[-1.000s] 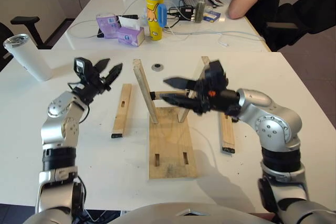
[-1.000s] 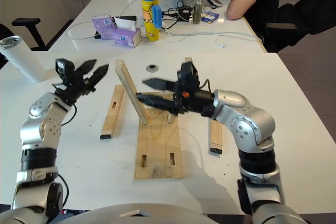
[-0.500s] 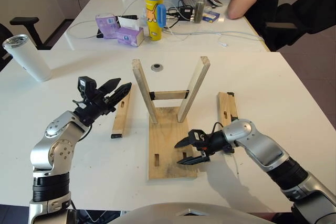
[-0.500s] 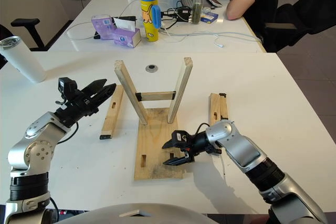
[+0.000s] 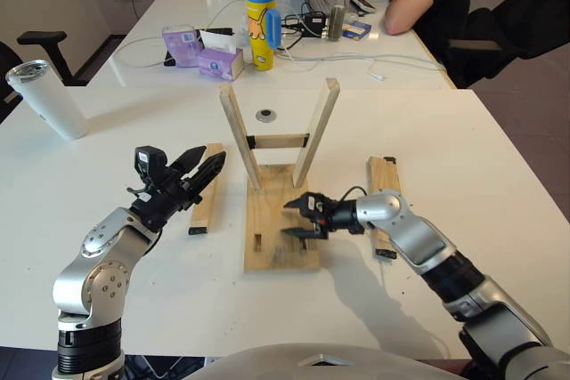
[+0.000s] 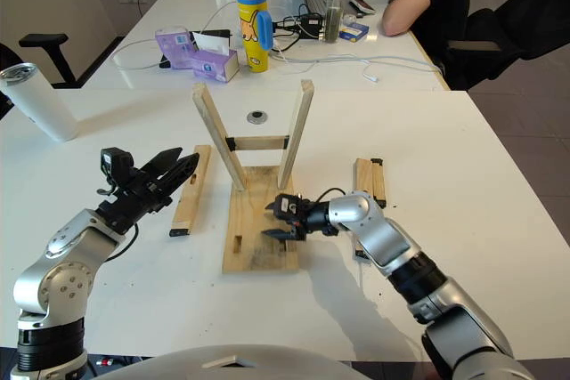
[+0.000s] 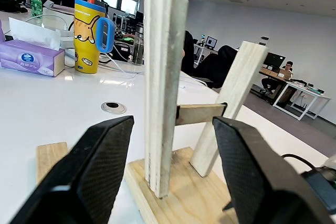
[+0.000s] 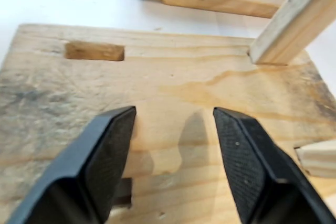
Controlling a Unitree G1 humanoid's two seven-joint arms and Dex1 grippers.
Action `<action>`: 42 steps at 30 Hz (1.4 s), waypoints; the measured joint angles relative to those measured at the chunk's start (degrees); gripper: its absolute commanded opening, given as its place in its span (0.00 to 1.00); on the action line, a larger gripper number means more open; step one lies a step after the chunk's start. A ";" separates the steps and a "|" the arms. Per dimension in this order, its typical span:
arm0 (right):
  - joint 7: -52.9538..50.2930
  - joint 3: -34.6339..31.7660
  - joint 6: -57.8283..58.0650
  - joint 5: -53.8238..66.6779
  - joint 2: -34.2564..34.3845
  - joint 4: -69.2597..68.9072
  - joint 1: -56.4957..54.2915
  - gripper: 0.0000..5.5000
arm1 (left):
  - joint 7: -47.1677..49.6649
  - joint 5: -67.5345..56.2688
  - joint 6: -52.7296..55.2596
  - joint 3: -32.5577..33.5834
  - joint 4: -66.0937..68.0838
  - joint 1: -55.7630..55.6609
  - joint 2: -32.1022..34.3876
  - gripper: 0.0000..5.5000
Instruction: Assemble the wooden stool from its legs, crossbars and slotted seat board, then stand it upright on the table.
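Right gripper, open wide and empty, was held over the seat board, two upright legs just beyond it. Left gripper, open and empty, was held near a loose leg. The right gripper had been moved forward from the board's near edge.

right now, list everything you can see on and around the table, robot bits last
seat board: 1, pale wood, flat on the near table, centre
upright legs: 2, pale wood, standing on the board's far end, leaning apart
crossbar: 1, pale wood, joining the upright legs
loose legs: 2, pale wood, lying flat, one left of the board, one right
tumbler: 1, white, near table's far left
round cap: 1, metal, behind the stool
table: 2, white, near and far
cup: 1, yellow, far table
tissue boxes: 2, purple, far table
bottle: 1, dark, far table
left gripper: 1, black, open, above the left loose leg
right gripper: 1, black, open, over the seat board
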 measured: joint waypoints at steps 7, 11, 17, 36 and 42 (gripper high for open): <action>-7.96 -3.90 -3.29 -3.55 3.23 7.28 -1.58 0.50 | 0.29 1.48 -1.85 -0.59 2.32 -2.57 -0.06 0.51; -5.55 -7.91 -5.52 0.27 3.40 7.38 1.26 0.50 | -0.07 2.19 -2.95 -1.01 4.44 -3.57 -0.07 0.51; 8.86 -11.20 -3.72 9.67 -0.13 1.47 3.54 0.50 | -1.07 4.02 -4.61 -2.09 6.87 -4.57 0.01 0.51; -16.23 -8.02 -19.25 -9.59 11.19 20.11 -2.20 0.50 | -3.13 6.93 -7.72 -3.01 14.03 -10.41 0.00 0.51; -6.62 -12.85 -19.44 -0.34 9.56 11.91 1.13 0.50 | -2.58 7.18 -8.10 -2.63 14.39 -10.63 -0.25 0.51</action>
